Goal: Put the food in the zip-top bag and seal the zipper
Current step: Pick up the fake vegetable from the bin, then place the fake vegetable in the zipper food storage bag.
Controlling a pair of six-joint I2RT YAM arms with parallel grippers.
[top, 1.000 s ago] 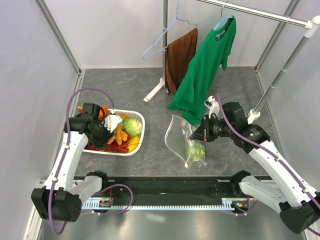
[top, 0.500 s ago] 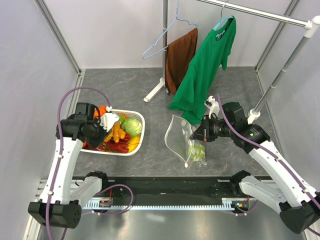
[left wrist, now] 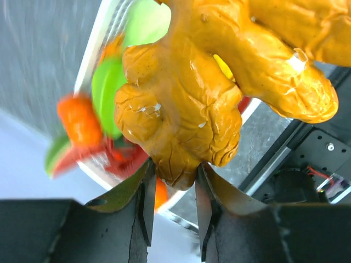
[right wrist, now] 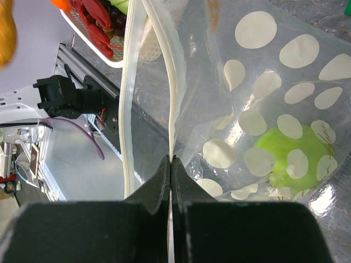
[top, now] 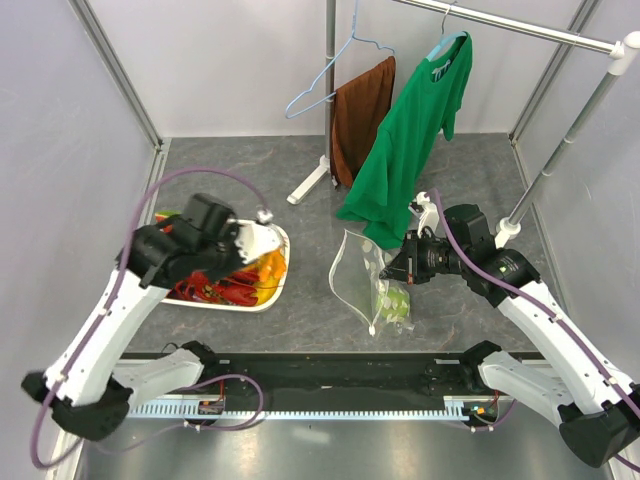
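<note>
The left gripper is clamped on a yellow-orange knobbly food piece, its two dark fingers pinching the lump's narrow lower end while the rest bulges out beyond them. From above, this gripper hangs over the right part of the white basket, which sits on the grey table and holds red lobsters and other toy food; through the wrist camera the basket's contents are only a blur of green, orange and red. The right gripper has its jaws pressed together on the zipper at the mouth edge of the zip-top bag, holding that edge up. The mouth's other whitish strip stands apart from the pinched one, so the mouth gapes. A green fruit lies inside the dotted bag, which rests right of the basket, just below the hanging green T-shirt.
</note>
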